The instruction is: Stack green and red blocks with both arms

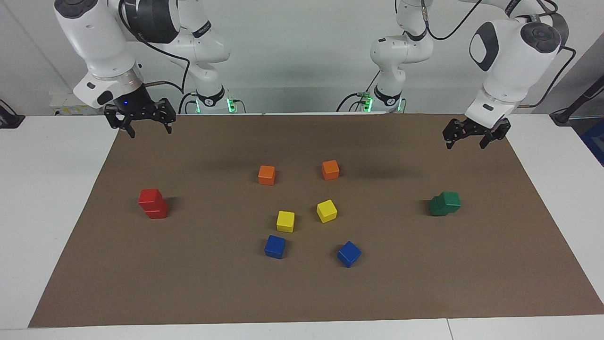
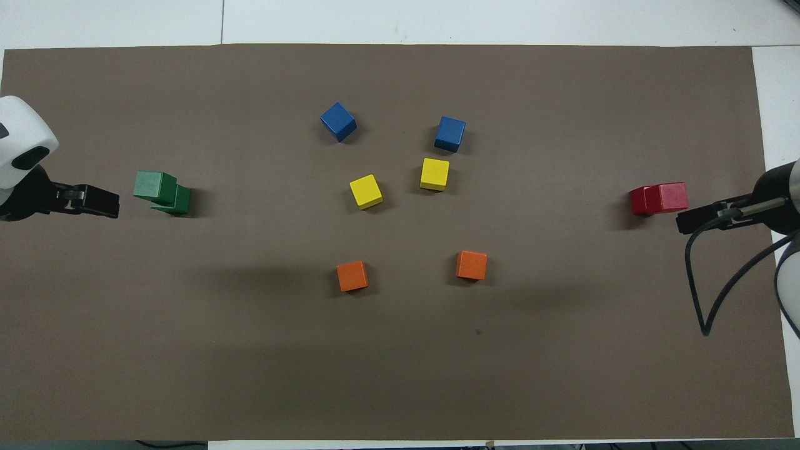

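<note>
**Both stacks up, just need a clean exit**

Looks basically done from here. Red blocks (image 1: 153,203) stacked two high toward the right arm's end of the table (image 1: 302,293), top cube twisted a little off the bottom one. Green blocks (image 1: 445,203) also two high toward the left arm's end, top cube shifted noticeably sideways, so only part of it overlaps the lower one. Overhead view shows the same offset on the green pair (image 2: 161,192) and a smaller one on the red pair (image 2: 659,198).

Right gripper (image 1: 140,123) up in the air midway along the mat's right end, fingers spread wide, nothing in them. Left gripper (image 1: 473,134) hanging midway along the brown mat's edge at its own end, fingers also apart and empty. Both well clear of their stacks.

Tips for finishing well, judging from this:
- Straight up and away, no sideways sweeps near the towers.
- Extra care around green, probably the wobblier of the two given that overhang. A bump to the table might tip it.
- No re-grip unless a tidier stack really matters; nudging the top green cube risks knocking it off.
- Orange (image 1: 266,174), yellow (image 1: 285,221) and blue (image 1: 275,246) cubes mid-table not part of this, best left alone.
</note>
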Available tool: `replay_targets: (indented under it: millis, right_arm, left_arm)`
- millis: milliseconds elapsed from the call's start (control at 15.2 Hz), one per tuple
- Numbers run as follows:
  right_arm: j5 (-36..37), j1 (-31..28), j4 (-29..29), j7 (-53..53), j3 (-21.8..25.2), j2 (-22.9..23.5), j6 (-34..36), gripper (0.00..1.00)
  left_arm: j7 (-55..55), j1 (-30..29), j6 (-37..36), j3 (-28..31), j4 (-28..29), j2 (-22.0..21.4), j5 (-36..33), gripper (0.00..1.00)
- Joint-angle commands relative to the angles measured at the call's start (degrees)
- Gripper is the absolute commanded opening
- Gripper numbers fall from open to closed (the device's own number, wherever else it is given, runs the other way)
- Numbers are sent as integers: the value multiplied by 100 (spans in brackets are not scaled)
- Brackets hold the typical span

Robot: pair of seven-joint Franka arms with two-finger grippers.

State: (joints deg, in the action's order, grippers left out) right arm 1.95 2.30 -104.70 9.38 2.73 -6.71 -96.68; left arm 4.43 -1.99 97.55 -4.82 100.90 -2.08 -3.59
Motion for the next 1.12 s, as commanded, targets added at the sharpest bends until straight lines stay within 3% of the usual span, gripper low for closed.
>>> replay_targets:
  millis: [0,462,791,1055]
  right_arm:
    - [-19,-124,81,56,-97,170,87,100]
    - [25,-151,239,56,-88,407,439,100]
    - [-19,-133,239,47,-44,285,387,100]
    - [-107,-80,239,-682,-79,284,184,100]
  left_arm:
    - [32,32,-701,-27,-773,216,130,100]
    - [-161,41,-623,-115,-616,94,139,100]
    - [-126,41,-623,-19,-510,41,148,100]
    - [-144,41,-641,-19,-528,41,191,100]
